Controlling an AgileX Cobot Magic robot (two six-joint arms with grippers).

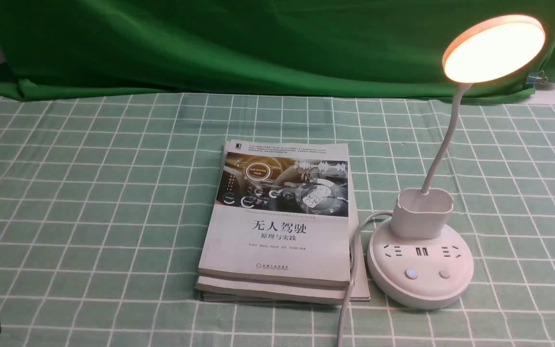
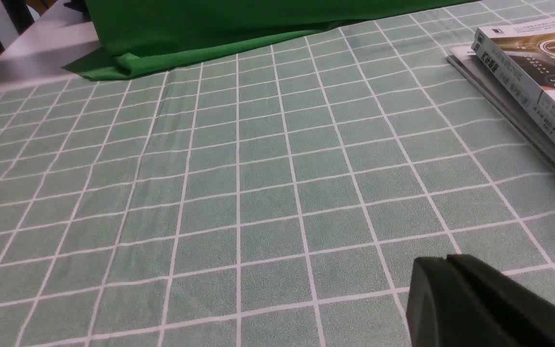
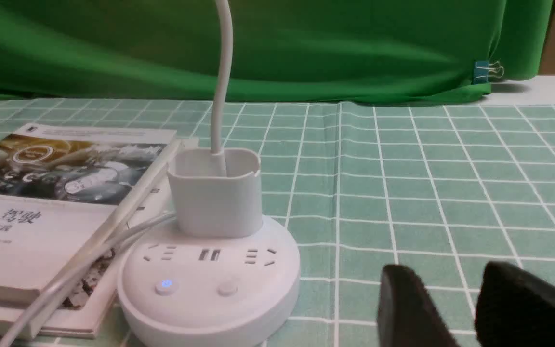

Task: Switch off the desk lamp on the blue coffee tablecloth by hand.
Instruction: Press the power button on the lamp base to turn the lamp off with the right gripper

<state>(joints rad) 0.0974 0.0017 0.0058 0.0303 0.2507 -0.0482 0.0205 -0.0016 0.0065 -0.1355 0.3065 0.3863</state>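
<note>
The desk lamp (image 1: 421, 217) stands lit on the right side of the blue coffee tablecloth (image 1: 89, 193), its flat round head glowing warm orange atop a thin, curved white neck. The neck rises from a smooth cup holder set on a round plastic base with sockets and two buttons. The left button (image 3: 166, 285) shows a faint blue light. The cloth is pale mint, ruled with thin white lines into squares, and lies slightly creased. Just left of the base sits a stack of books (image 1: 277, 226), paperback, the top cover bearing Chinese characters. The lamp's white cable (image 1: 352, 270) loops past their corner to the near edge. Behind, a plain dark green cloth (image 1: 258, 43) hangs and folds onto the table, pinned at the right by a binder clip (image 3: 487, 71). My right gripper (image 3: 451, 289) hovers low, near the base on its right and apart from it, its two black fingers spread with nothing between them. The front view does not show it. My left gripper (image 2: 475, 303) is over bare cloth well left of the books, fingers pressed together, mostly cut off by the frame edge.
</note>
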